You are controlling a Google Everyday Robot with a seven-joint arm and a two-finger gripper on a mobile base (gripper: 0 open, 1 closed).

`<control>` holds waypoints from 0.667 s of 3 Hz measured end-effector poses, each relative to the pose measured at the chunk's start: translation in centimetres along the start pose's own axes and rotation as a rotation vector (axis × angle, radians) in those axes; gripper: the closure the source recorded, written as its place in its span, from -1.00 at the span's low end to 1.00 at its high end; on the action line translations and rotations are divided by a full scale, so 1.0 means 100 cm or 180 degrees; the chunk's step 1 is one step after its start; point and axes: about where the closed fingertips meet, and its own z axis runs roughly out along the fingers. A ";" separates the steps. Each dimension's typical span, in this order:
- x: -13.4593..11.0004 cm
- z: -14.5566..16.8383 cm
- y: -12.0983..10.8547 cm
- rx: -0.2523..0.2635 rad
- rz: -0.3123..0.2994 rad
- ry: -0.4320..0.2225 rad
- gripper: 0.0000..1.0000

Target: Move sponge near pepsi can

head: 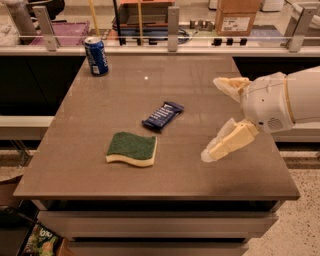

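The sponge (132, 149), dark green on top over pale yellow foam, lies flat on the grey table (115, 100) near the front, left of centre. The pepsi can (96, 56), blue with a silver rim, stands upright at the table's far left corner. My gripper (212, 117) hangs over the right side of the table, well to the right of the sponge. It is open and empty, with one cream finger (227, 145) low and forward and the other (231, 85) higher and farther back.
A dark blue flat snack bar wrapper (162, 115) lies in the table's middle, between sponge and gripper. A railing with posts (173, 22) runs along the far edge. A cardboard box (238, 15) stands beyond it. Floor drops off at right and front.
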 end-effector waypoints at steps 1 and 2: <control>0.001 0.021 0.003 -0.0076 0.0036 -0.0250 -1.00; -0.003 0.019 0.001 -0.0099 0.0025 -0.0248 -1.00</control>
